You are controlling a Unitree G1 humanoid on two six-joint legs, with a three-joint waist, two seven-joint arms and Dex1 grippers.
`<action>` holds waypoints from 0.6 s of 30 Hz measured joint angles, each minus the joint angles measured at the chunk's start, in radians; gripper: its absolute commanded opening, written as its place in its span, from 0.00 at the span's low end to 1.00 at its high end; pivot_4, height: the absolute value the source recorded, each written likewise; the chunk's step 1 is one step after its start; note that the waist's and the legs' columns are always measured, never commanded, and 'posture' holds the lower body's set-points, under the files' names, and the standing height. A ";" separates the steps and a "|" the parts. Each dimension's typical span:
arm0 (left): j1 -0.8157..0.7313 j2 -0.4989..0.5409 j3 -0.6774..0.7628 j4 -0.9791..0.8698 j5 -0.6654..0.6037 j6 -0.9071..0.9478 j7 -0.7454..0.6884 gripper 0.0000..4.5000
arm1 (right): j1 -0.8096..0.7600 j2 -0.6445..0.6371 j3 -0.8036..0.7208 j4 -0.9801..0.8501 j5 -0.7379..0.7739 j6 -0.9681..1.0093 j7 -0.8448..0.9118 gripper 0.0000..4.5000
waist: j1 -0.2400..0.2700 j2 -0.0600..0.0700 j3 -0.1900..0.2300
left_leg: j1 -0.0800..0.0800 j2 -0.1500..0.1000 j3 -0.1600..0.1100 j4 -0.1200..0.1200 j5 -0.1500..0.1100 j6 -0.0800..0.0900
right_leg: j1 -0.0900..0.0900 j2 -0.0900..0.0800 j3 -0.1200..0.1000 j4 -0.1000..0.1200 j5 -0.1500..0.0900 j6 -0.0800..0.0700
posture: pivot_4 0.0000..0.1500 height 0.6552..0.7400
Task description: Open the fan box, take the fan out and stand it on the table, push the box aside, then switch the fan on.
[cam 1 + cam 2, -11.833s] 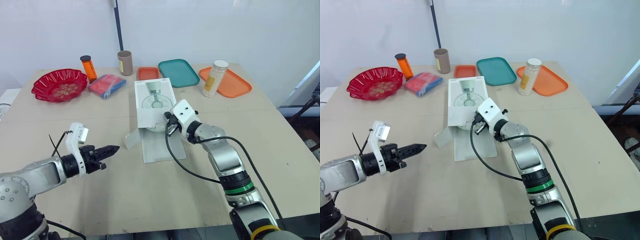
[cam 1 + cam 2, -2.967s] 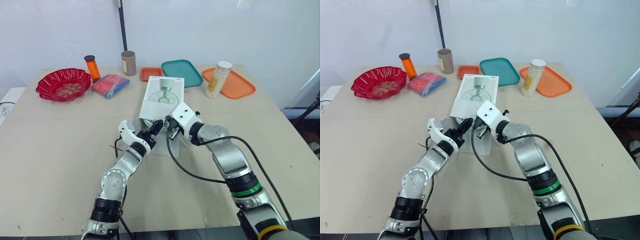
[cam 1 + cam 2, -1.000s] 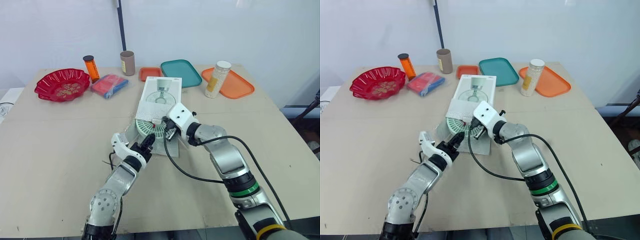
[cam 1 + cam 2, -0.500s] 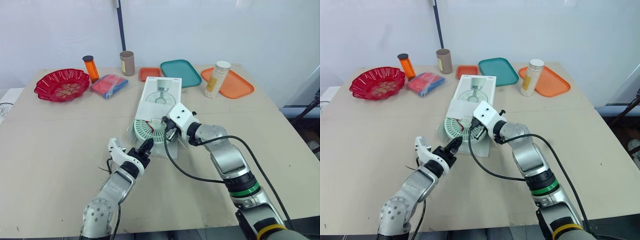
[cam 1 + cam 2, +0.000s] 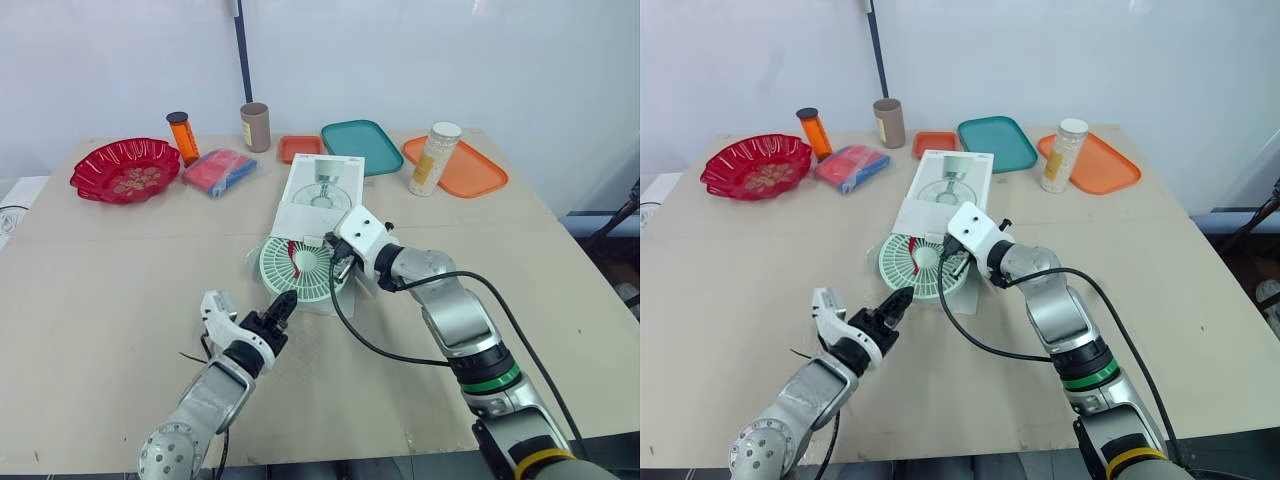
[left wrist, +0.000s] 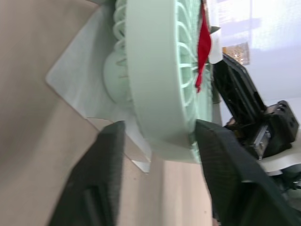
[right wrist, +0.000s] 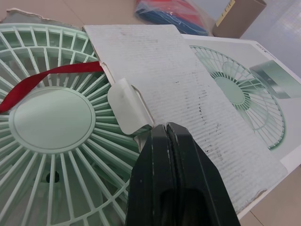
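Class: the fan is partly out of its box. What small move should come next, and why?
Probably pull the fan toward the robot, clear of the fan box: the left claw is open at its near rim, its far edge lies under the flap, and the shut right claw steadies the box.

- Right arm [image 5: 455, 320]: silver-grey rounded segments, green ring [image 5: 478, 378], yellow band [image 5: 530, 462].
- White boxy wrist block [image 5: 362, 230], looping black cable [image 5: 345, 330].
- Left arm [image 5: 215, 395]: silver-grey, smaller white bracket [image 5: 213, 308].
- Right gripper [image 7: 165, 127]: matte black.
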 measured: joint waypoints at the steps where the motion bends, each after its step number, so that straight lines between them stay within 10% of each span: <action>1: 0.000 0.004 0.000 0.000 0.003 0.000 0.005 0.84 | 0.000 0.000 0.000 0.000 0.000 0.000 0.000 0.00 | 0.000 0.000 0.000 | 0.000 0.000 0.000 0.000 0.000 0.000 | 0.000 0.000 0.000 0.000 0.000 0.000 | 1.00 1.00; 18: -0.144 0.064 0.157 0.130 -0.082 -0.019 -0.091 0.92 | -0.002 -0.007 -0.003 0.018 -0.001 -0.025 -0.007 0.00 | 0.010 -0.001 0.000 | 0.000 0.000 0.000 0.000 0.000 0.000 | 0.000 0.000 -0.001 -0.001 0.000 0.000 | 1.00 1.00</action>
